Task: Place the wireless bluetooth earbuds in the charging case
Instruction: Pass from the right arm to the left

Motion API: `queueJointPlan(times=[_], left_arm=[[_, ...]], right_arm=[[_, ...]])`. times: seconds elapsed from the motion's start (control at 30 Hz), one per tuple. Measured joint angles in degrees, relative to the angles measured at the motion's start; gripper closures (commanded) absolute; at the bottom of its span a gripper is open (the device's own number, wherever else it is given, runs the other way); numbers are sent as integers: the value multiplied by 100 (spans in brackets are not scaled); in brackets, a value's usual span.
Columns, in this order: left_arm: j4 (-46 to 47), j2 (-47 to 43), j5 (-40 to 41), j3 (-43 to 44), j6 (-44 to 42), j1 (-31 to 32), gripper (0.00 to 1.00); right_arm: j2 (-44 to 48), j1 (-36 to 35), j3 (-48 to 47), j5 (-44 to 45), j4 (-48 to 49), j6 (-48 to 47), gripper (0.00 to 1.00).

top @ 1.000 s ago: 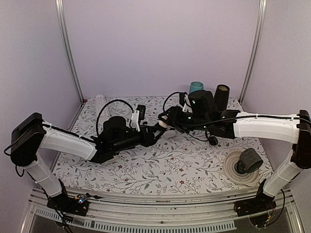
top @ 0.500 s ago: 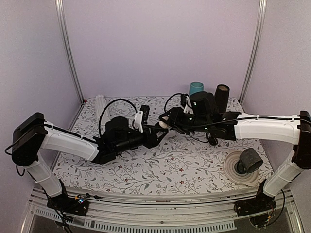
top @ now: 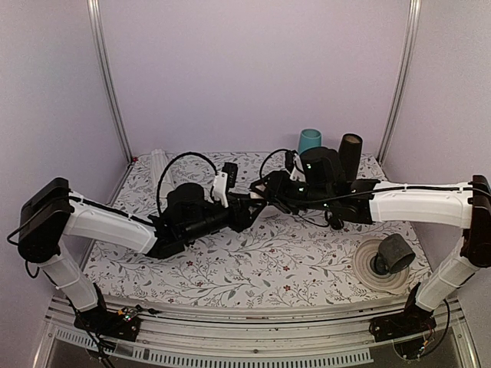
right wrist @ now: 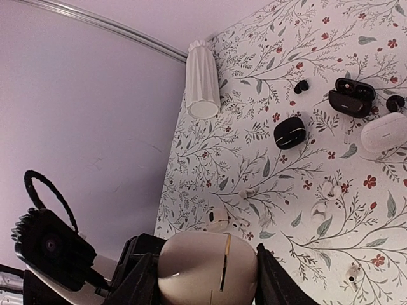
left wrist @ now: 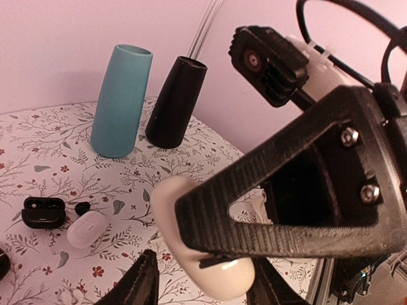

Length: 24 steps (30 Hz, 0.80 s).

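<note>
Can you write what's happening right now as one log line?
case: in the air, lid looks shut | left gripper: closing on case | right gripper: shut on case | earbuds: on table

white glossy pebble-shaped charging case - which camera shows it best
Right wrist view: the white glossy pebble-shaped charging case sits large and close between the right gripper's fingers, lid seam visible. The left wrist view shows it blurred and partly hidden behind that gripper. The top external view hardly shows it at all.

Glossy wht plastic charging case [right wrist: 206, 267]; matt floral cloth tbl cover [right wrist: 299, 171].
</note>
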State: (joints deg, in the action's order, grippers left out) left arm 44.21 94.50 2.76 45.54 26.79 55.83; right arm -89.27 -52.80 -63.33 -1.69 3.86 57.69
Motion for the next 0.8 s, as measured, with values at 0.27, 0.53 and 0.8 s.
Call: queueJointPlan(times=[0.27,0.53,0.8], left_arm=[[11,0,96,48,4,7,59],[9,0,260,96,133,74,76],[13,2,369,103,238,79,98]], right_arm=[[0,0,72,-52,142,131,60],[-4,7,79,-7,254,195,59],[-4,4,90,22,308,245,50]])
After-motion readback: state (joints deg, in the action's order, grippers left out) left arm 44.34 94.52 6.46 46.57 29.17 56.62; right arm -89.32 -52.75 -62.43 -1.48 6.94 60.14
